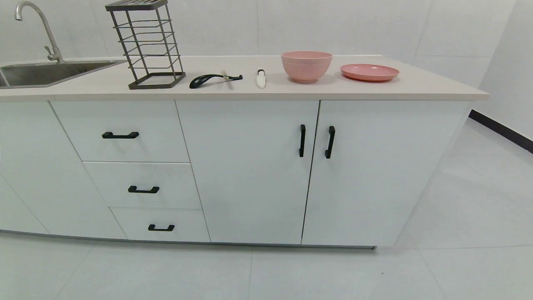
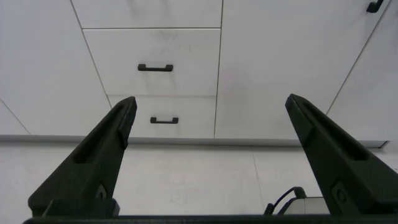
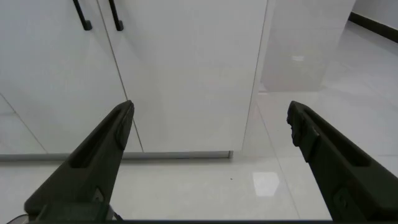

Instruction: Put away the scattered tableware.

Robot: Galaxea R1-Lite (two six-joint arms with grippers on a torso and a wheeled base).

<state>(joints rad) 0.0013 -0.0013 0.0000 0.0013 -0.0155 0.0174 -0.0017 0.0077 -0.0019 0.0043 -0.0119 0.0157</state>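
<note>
On the pale counter [image 1: 433, 85] stand a pink bowl [image 1: 306, 66] and, to its right, a flat pink plate [image 1: 369, 71]. A black ladle-like spoon [image 1: 206, 79] lies left of centre with a small peeler [image 1: 228, 76] at its handle end, and a white-handled knife [image 1: 260, 78] lies between it and the bowl. A black wire rack [image 1: 148, 43] stands left of the spoon. My left gripper [image 2: 210, 107] is open, low in front of the lower drawers [image 2: 155, 67]. My right gripper [image 3: 211, 112] is open too, low before the cabinet doors [image 3: 186, 68], holding nothing.
A steel sink [image 1: 50, 71] with a curved tap [image 1: 39, 25] sits at the counter's far left. Below are three drawers [image 1: 120, 135] and two doors with black handles [image 1: 315, 141]. Grey tiled floor [image 1: 266, 275] stretches before the cabinet and around its right end.
</note>
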